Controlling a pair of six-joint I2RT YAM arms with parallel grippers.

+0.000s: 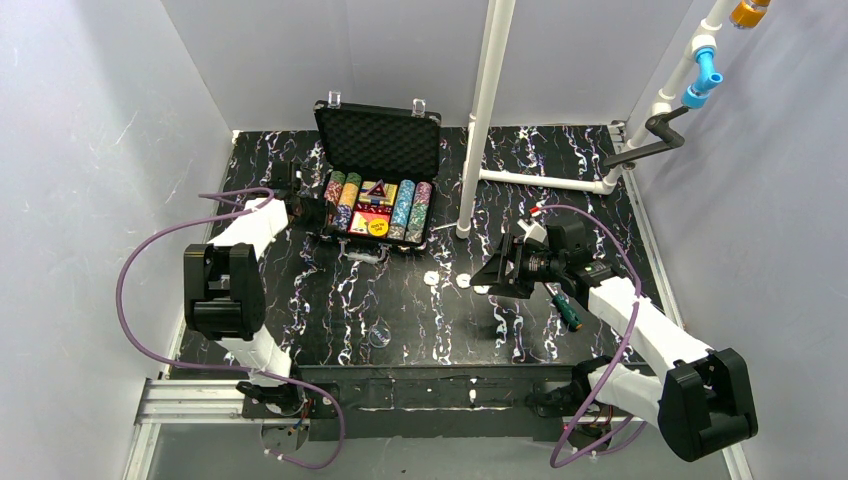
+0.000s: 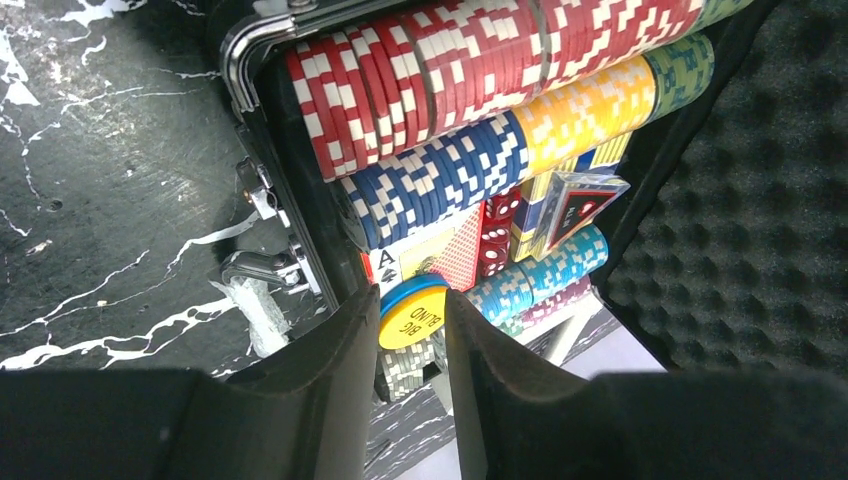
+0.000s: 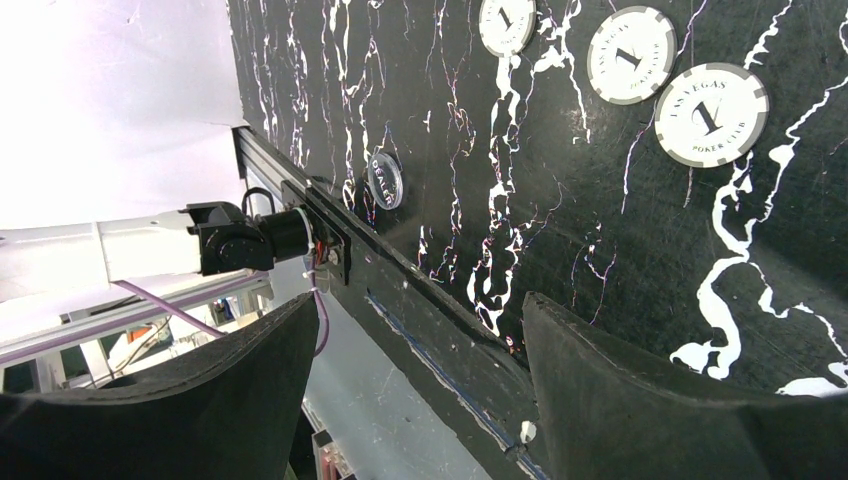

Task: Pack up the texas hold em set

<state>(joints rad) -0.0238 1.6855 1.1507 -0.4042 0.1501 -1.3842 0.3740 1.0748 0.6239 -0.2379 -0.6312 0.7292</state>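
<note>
The black case (image 1: 378,140) stands open at the far side of the table, foam lid upright. It is already filled with rows of poker chips (image 2: 450,90) in red, blue, yellow and teal running front to back, and the red card deck (image 2: 445,255) lies between the rows. On the deck at the case's front sits a yellow and blue Big Blind disc (image 2: 415,325). The left gripper (image 2: 412,305) is just off the case's left wall with its jaws a little apart, holding nothing, so the disc is only seen through the gap. Three white chips (image 3: 712,113) lie flat on the table off the case's front right corner. The clear dealer button (image 3: 385,180) lies further out, before the case's front. The right gripper (image 3: 415,305) is the nearer to the chips, its jaws wide apart and empty, the chips ahead of them. Being round, the chips have no long axis to line up with.
</note>
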